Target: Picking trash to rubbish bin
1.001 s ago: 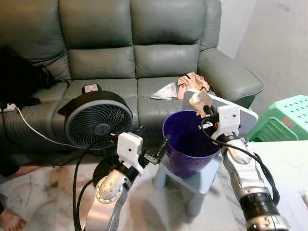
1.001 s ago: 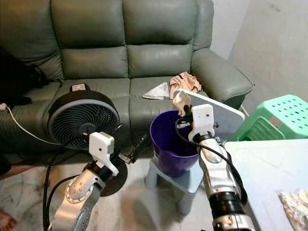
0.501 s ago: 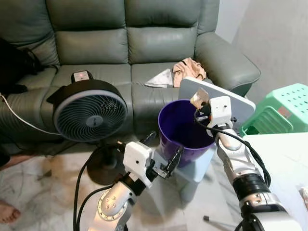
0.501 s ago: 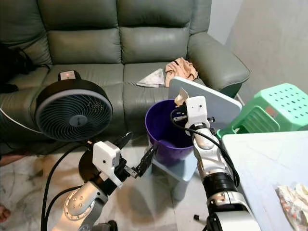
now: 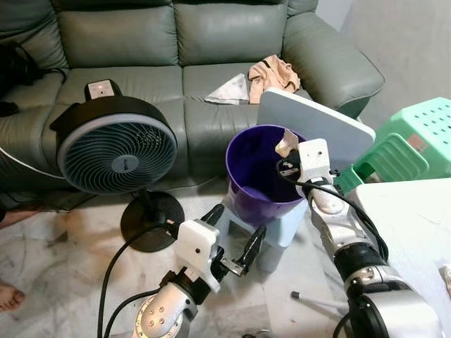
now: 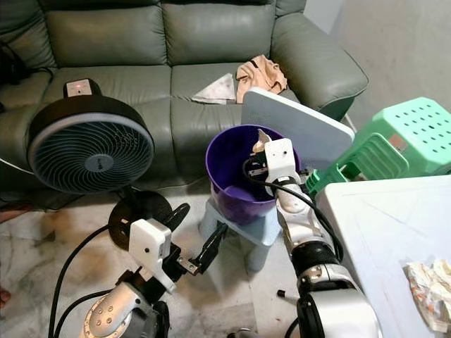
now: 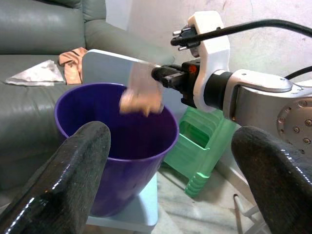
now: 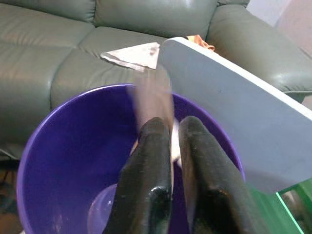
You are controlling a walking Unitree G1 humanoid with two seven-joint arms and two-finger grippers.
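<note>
Fan (image 5: 116, 153) left of purple bin (image 5: 257, 179), right end effector (image 5: 283, 163) pinching trash (image 5: 285, 143) above it, left end effector (image 5: 232, 236) spread.

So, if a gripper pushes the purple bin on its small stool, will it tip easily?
Probably yes. The purple bin narrows toward its base and stands on a small pale stool, so a push near the rim could tilt it. It looks like thin plastic and nearly empty, so likely light. The right gripper, holding a paper scrap over it, should avoid knocking the rim.
</note>
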